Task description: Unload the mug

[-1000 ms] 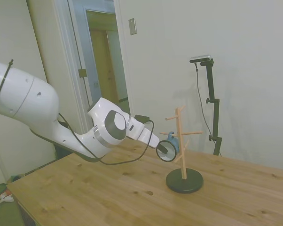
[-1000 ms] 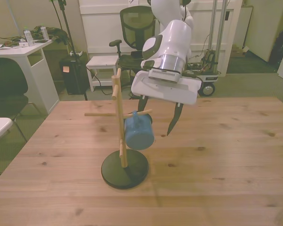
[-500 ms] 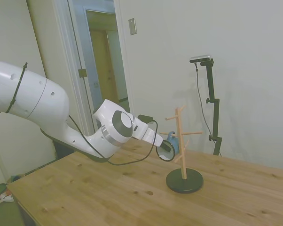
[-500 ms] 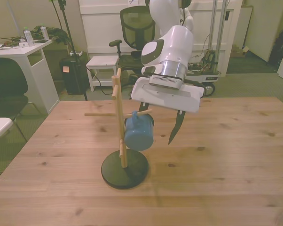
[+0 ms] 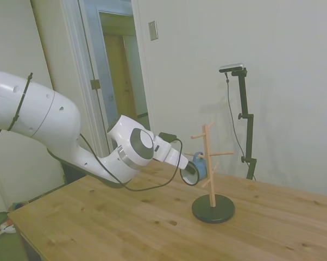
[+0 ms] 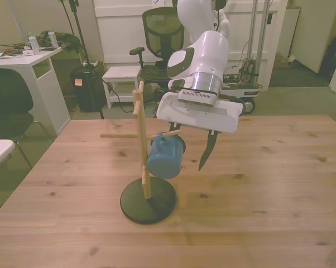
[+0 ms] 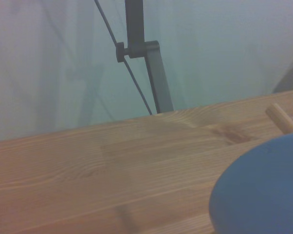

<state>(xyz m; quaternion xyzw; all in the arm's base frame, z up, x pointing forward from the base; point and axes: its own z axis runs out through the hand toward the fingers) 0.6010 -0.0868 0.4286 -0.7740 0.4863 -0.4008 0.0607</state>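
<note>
At the end of the white arm, the tool (image 6: 189, 146) hangs with its two dark fingers (image 6: 207, 151) spread wide apart — released, gripping nothing. One finger drops clear on the front view's right of the mug (image 6: 166, 156); the other is mostly hidden behind the mug's upper edge, so whether it touches cannot be told. Directly below and between the fingers' line, slightly toward the front view's left, the light-blue mug hangs by its loop handle from a short peg of the wooden peg stand (image 6: 140, 146), tilted with its base turned toward the front camera. In the side view the tool (image 5: 189, 169) sits right against the mug (image 5: 200, 166), its dark tip overlapping the mug's near side. Close to the wrist camera, the mug (image 7: 263, 190) fills a corner as a blurred blue curve, with a peg end (image 7: 281, 118) poking out just beyond it. Beneath the tool, the stand's upright rises from a round dark base (image 6: 148, 200) resting on the wooden desk (image 6: 268, 190) — the base lies lower than the tool and toward the front view's left. Farther behind the arm, an office chair (image 6: 162, 33) stands on the floor.
</note>
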